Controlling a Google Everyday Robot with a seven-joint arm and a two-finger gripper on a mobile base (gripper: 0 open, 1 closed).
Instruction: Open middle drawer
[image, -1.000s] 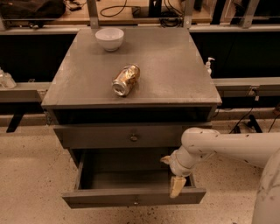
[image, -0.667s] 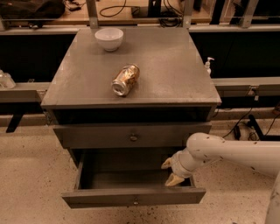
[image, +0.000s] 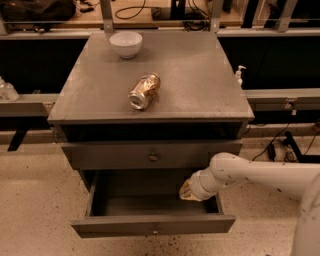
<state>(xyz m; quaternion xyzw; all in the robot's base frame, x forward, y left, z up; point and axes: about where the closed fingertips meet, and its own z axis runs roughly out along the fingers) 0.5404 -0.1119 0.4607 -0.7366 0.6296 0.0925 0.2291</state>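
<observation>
The middle drawer is a grey wooden drawer with a small round centre knob. It stands pulled well out from the cabinet, and its inside shows bare. My gripper, on the white arm reaching in from the right, is over the right rear part of the open drawer. It sits just under the shut drawer front above. It is apart from the knob and holds nothing that I can see.
The grey cabinet top bears a crushed drinks can lying on its side and a white bowl at the back. A small white bottle stands at the right, and cables lie on the speckled floor.
My gripper has moved from the drawer's front right corner down and back, deeper over the drawer. The drawer has stayed pulled out.
</observation>
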